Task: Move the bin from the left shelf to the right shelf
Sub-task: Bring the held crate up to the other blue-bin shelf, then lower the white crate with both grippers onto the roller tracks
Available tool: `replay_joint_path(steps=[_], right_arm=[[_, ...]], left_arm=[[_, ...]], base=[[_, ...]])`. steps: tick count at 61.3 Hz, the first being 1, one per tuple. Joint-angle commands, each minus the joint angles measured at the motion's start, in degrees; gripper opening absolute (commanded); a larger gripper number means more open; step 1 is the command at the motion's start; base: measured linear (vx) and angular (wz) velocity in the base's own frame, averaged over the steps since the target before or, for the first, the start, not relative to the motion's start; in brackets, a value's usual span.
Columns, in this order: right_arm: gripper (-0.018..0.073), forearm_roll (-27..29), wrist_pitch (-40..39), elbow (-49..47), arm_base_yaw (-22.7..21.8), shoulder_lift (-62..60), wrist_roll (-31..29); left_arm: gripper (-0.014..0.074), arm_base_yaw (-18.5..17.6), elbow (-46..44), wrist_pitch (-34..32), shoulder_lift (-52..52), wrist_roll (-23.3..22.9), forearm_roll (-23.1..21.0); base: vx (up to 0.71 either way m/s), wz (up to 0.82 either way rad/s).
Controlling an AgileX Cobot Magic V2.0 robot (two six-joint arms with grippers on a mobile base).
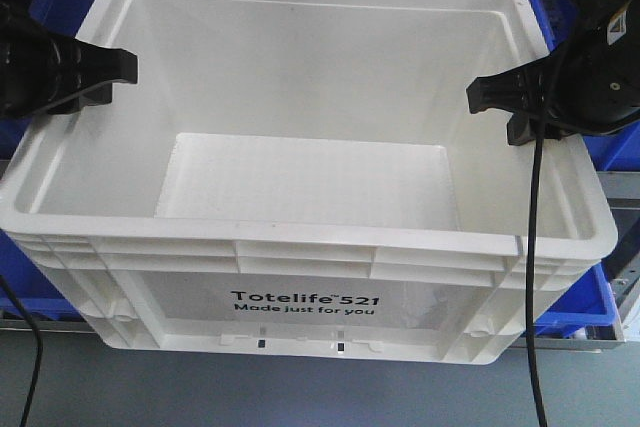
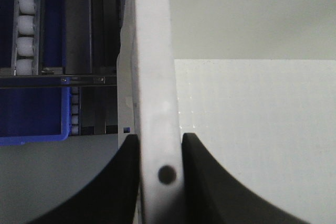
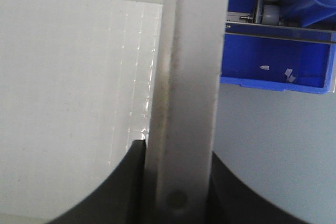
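The bin (image 1: 300, 197), a large white tote with a ribbed rim and black "Totelife 521" print on its near wall, fills the front view and is empty. My left gripper (image 1: 100, 77) is shut on the bin's left rim (image 2: 155, 93), one black finger (image 2: 118, 182) outside the wall and the other inside. My right gripper (image 1: 505, 97) is shut on the right rim (image 3: 186, 93), with a finger (image 3: 123, 182) inside the bin and its mate outside. Both rims run straight up between the jaws in the wrist views.
Blue plastic bins (image 1: 590, 297) stand behind and on both sides of the white tote. A roller track (image 2: 26, 24) of the shelf lies left of the bin, and a blue bin (image 3: 278, 61) sits to its right. Grey floor (image 1: 300, 392) lies in front. Black cables (image 1: 535, 277) hang from the arms.
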Motion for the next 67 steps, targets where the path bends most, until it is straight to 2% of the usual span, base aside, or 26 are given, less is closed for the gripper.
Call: replay_joint_path(steps=[1,67], right_arm=[[0.0024,-3.34,-2.82,-2.19,-0.29,-2.49,-1.54],[0.0024,-3.34,-2.82,-2.19,-0.29,-2.49,-1.54]], left_arm=[[0.0099,0.05,-2.26,-6.09,-2.02,0.98,2.65],[0.0099,0.05,-2.26,-6.09,-2.02,0.98,2.65]], base=[[0.08,0.14],[0.09,0.04]])
